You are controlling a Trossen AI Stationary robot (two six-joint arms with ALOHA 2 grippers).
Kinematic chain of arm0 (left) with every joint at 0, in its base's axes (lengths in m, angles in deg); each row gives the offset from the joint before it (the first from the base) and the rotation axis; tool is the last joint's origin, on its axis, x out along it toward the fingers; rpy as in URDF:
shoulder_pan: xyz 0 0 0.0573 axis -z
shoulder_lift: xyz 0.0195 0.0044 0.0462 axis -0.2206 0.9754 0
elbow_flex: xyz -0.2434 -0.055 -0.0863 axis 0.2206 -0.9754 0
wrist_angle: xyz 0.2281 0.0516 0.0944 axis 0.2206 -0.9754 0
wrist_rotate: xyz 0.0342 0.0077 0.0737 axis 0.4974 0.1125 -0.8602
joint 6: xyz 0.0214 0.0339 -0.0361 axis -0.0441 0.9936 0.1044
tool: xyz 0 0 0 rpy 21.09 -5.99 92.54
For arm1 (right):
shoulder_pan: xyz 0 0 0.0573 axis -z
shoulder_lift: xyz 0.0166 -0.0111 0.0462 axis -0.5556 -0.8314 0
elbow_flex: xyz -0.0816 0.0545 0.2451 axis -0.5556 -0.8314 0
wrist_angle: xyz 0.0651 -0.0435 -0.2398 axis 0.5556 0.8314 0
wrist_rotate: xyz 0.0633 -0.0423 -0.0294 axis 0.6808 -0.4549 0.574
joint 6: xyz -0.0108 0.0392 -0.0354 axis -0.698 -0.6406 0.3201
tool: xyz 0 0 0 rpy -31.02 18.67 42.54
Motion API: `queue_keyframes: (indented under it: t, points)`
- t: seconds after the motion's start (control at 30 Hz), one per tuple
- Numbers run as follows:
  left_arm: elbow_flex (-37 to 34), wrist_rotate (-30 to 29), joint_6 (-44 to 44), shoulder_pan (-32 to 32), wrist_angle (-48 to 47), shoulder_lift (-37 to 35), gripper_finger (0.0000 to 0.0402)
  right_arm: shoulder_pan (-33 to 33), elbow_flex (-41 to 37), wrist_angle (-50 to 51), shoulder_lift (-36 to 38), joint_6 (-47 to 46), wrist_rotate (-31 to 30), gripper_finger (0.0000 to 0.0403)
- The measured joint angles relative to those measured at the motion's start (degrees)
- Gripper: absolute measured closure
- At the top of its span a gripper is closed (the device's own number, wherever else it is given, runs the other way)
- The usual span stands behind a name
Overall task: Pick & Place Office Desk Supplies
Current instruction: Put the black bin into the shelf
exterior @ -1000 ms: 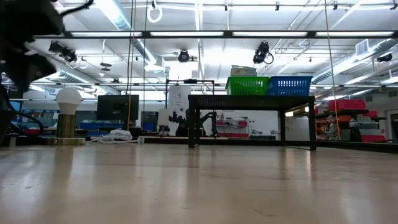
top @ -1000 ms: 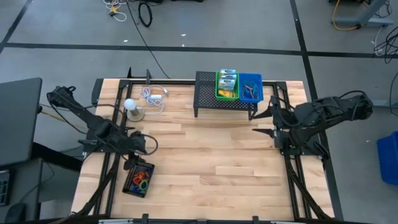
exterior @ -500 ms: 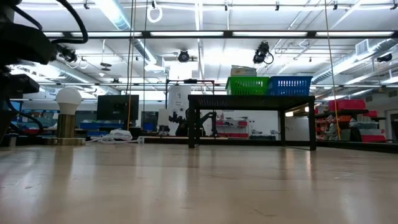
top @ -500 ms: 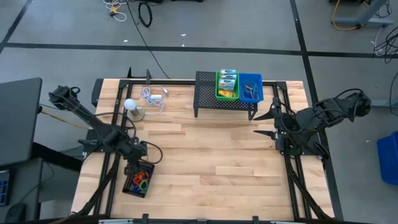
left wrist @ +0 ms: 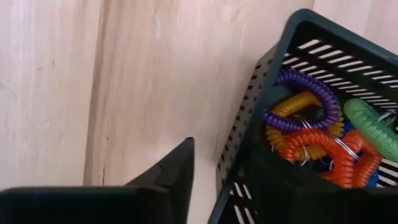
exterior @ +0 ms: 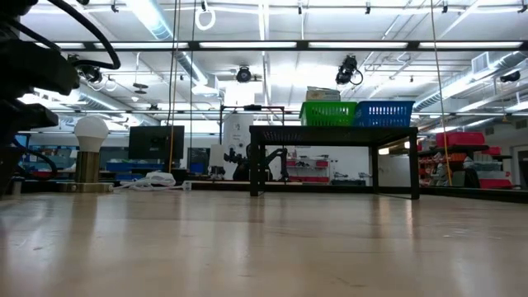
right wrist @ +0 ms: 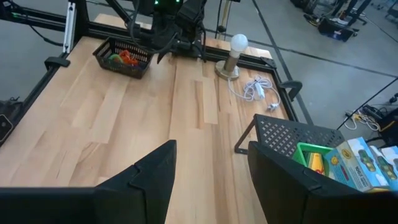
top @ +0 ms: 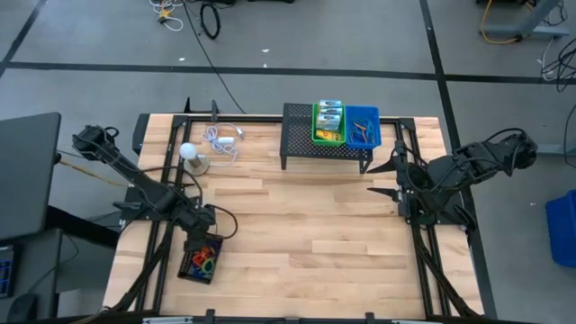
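Since a second ago the left arm has mainly come down over the black basket (top: 200,259) near the front-left corner, and its fingers have been drawing together. Now the left claw (left wrist: 214,180) straddles the basket's wall, one finger outside on the table (top: 297,225) and the other inside; it is partly open and grips nothing that I can see. The coiled loops (left wrist: 311,134), orange, purple and green, lie heaped in the basket just beyond the inner finger.

If the claw closes here, it will likely pinch the wall rather than a loop and could drag or tip the basket. The loops are also tangled, so several may come up at once and spill.

The basket sits close to the table's left edge, so there is little room to shift it outward. The middle of the table is open wood all the way to the black rack (top: 301,135) at the far edge, where the green bin (top: 328,124) holds the crayon boxes (top: 329,110) and the blue bin (top: 364,126) stands beside it. The right claw (right wrist: 211,168) waits open at the right side.
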Motion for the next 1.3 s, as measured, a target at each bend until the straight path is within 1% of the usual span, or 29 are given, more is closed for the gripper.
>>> queue_keyframes:
  t: [0.17,0.3,0.33,0.57,0.63,0.73,0.83,1.0,1.13,1.2,1.3]
  points:
    - [0.0,0.85,0.57,0.0,0.1,0.0,0.0321,0.0,0.0,0.13,0.0,-0.02,0.0,0.0195]
    - [0.0,0.82,1.86,0.0,0.28,0.0,0.0378,0.0,0.0,0.17,0.0,-0.02,0.0,0.0195]
    - [0.0,0.73,2.01,0.0,0.37,-0.02,0.0386,0.0,0.0,0.17,0.0,-0.02,0.0,0.0195]
    - [0.0,-3.12,4.91,-0.3,0.75,-0.02,0.0386,0.0,0.0,0.18,0.0,-0.02,0.0,0.0195]
    - [0.0,-4.03,6.31,-1.41,0.81,-0.02,0.0387,0.0,0.0,0.2,0.0,-0.02,0.0,0.0195]
    - [0.0,-4.95,8.93,-4.52,0.94,-0.02,0.0387,0.0,0.0,0.17,-0.02,-0.02,-0.02,0.0195]
    - [0.0,-6.19,13.46,-8.7,1.9,-0.02,0.0387,0.0,0.0,0.18,0.0,0.11,-0.02,0.0195]
    - [0.81,-6.98,22.95,-17.51,6.77,0.01,0.0388,0.0,0.0,0.19,0.0,0.44,-0.04,0.0195]
    - [3.43,-8.23,30.11,-25.18,8.86,1.74,0.0388,0.0,0.0,0.19,-0.02,0.54,-0.02,0.0195]
    - [5.21,-7.51,34.13,-28.99,9.49,3.75,0.0388,0.0,0.0,0.2,-0.02,0.98,-0.02,0.0195]
    - [7.87,-4.49,40.41,-34.34,10.09,7.9,0.0388,0.0,0.0,0.24,-0.02,1.53,0.0,0.0195]
